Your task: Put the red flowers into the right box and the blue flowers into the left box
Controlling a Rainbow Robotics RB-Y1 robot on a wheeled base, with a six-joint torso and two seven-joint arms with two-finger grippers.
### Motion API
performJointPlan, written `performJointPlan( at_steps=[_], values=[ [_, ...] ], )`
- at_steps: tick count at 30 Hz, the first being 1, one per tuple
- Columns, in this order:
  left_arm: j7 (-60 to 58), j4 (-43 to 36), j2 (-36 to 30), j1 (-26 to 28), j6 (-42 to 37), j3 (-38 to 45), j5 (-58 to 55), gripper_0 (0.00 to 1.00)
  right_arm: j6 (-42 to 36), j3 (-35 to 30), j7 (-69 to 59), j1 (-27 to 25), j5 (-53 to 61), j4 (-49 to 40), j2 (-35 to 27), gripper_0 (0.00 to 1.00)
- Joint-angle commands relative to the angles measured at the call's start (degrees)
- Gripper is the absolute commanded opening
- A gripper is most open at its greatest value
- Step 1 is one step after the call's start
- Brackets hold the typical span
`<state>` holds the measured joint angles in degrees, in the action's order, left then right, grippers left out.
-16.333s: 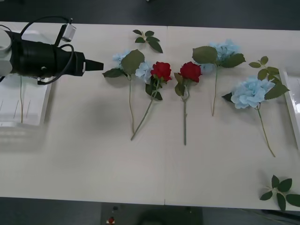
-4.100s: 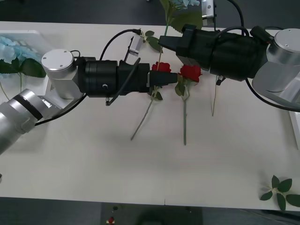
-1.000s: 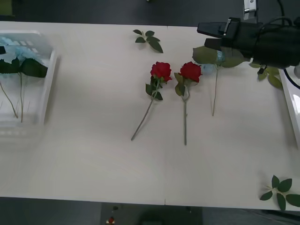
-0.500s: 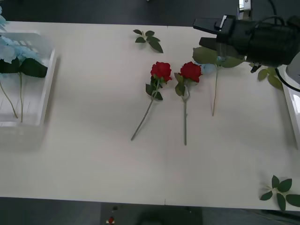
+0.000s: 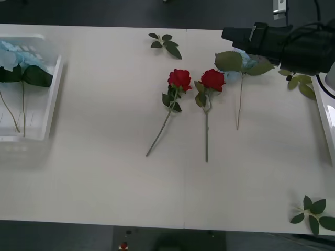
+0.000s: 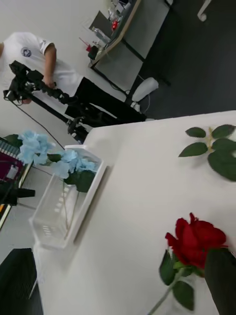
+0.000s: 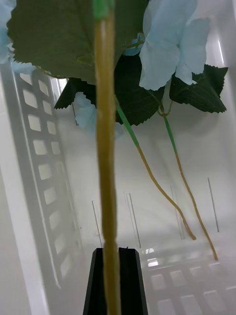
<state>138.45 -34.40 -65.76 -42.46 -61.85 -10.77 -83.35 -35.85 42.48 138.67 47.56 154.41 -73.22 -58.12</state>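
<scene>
Jaws of the left gripper (image 7: 115, 275) are pinched on the stem of a blue flower (image 7: 169, 44), held over the left box (image 5: 52, 89); two more blue flowers (image 5: 15, 52) are laid inside it. The right gripper (image 5: 230, 35) is extended level above a blue flower on the table (image 5: 246, 61); its jaws are spread wide. Two red flowers (image 5: 180, 79) are laid side by side at the table's centre. A sliver of the right box (image 5: 325, 112) is seen at the table's edge.

I see a pale table (image 5: 104, 172) with a centre seam, dark floor (image 6: 196, 64) beyond it, a far desk (image 6: 115, 37) and a white wall (image 6: 49, 19).
</scene>
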Motion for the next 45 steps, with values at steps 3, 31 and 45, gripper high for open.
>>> performJointPlan(
  at_steps=[3, 31, 45],
  values=[
    [0.4, 5.0, 4.1, -1.0, 7.0, -2.9, -0.6, 0.0, -0.5, 1.6, 5.2, 3.7, 0.2, 4.4, 2.6, 1.0],
    [-1.0, 8.7, 11.2, -0.3, 21.5, -14.8, -10.2, 1.0, -6.7, 6.5, -3.3, 10.2, -2.3, 8.9, 1.5, 1.0],
    [-0.4, 7.4, 0.5, -5.1, -4.6, -14.8, -19.0, 1.0, -9.8, 6.5, -4.2, 11.6, -6.8, 11.8, 1.6, 1.0]
  ],
)
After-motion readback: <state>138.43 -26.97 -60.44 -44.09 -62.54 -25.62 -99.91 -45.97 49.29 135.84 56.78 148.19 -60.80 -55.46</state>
